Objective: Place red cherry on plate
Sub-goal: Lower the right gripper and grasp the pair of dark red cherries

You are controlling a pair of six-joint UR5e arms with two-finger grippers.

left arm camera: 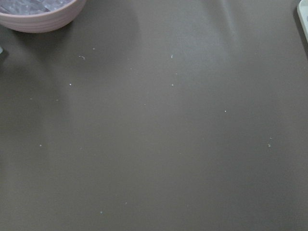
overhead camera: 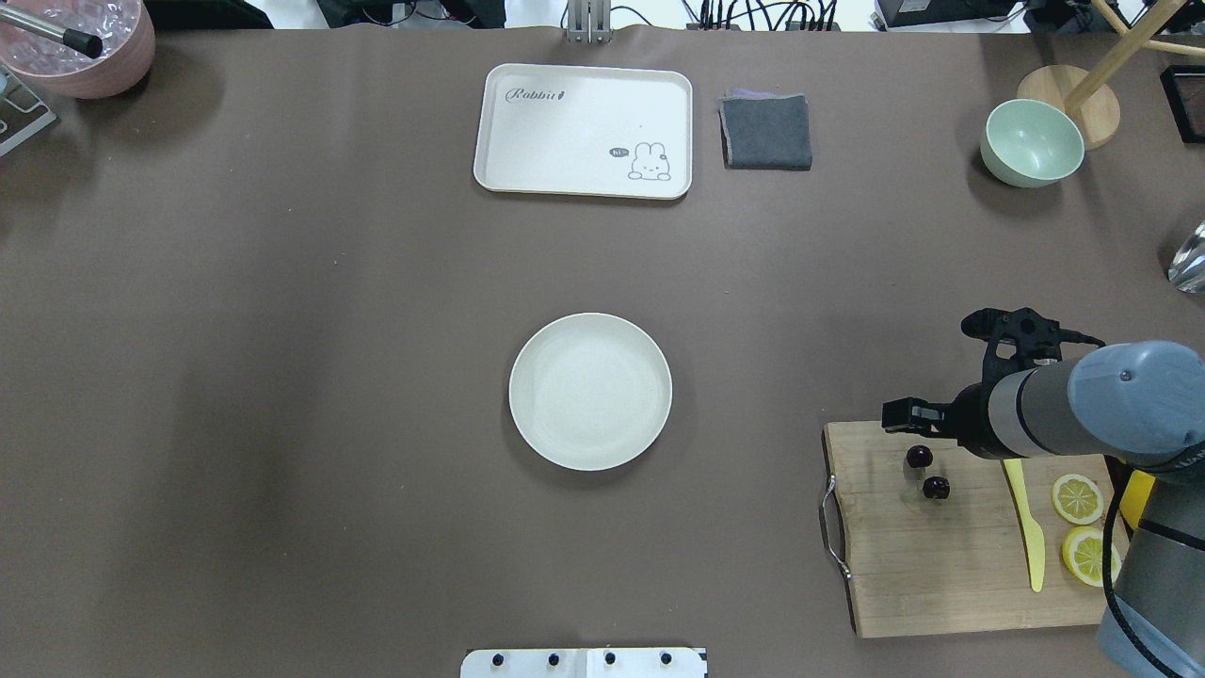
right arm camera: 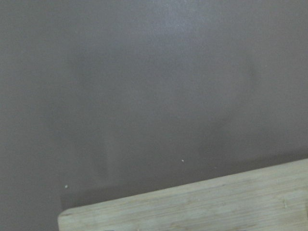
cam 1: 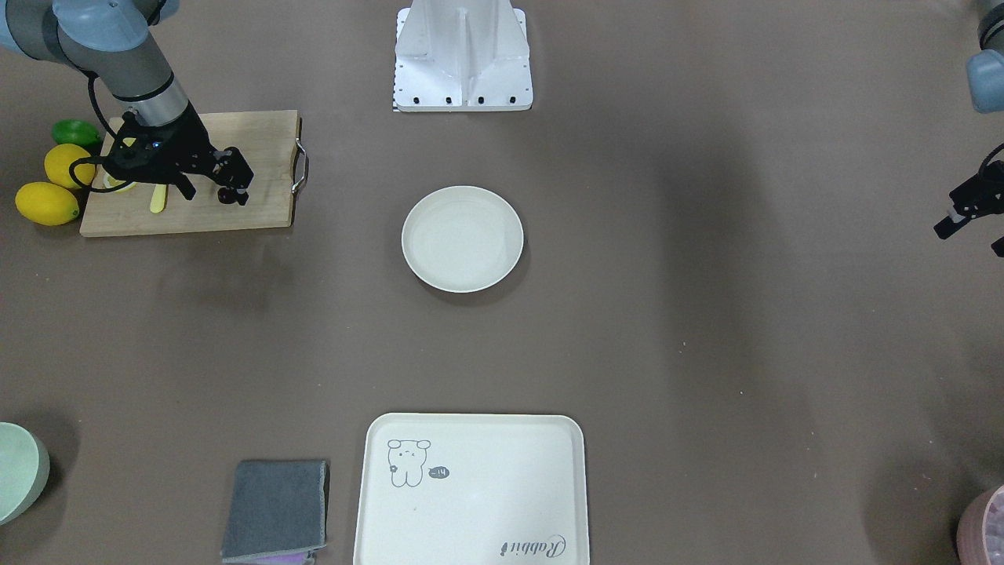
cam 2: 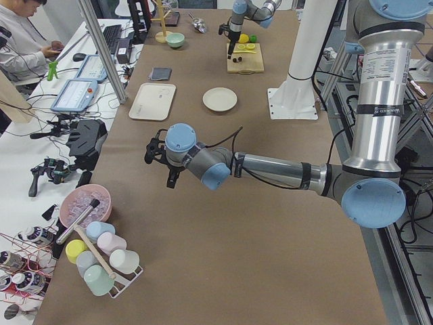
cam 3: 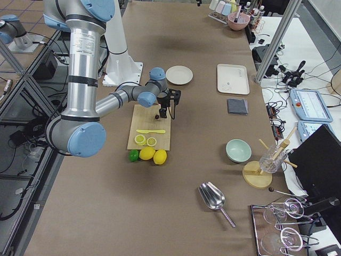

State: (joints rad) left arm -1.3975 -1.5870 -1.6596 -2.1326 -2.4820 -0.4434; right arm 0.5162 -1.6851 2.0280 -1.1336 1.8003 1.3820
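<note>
The red cherry (overhead camera: 927,472) is two tiny dark balls on the wooden cutting board (overhead camera: 941,565), near the board's far edge; it also shows as a dark blob (cam 1: 226,196) in the front view. My right gripper (overhead camera: 911,416) hangs low right over it, fingertips beside the fruit. Its jaws stand wide open, and they do not touch the cherry. The plate (overhead camera: 590,391) is round, off-white and bare, at the table's middle, well apart from the board. My left gripper (cam 1: 971,237) hovers open at the table's other end with nothing in it.
On the board lie a yellow knife (overhead camera: 1028,527) and lemon slices (overhead camera: 1077,498). Whole lemons (cam 1: 47,203) and a lime (cam 1: 74,132) sit beside it. A cream tray (overhead camera: 584,132), grey cloth (overhead camera: 766,132), green bowl (overhead camera: 1032,141) and pink bowl (overhead camera: 80,47) line the far edge.
</note>
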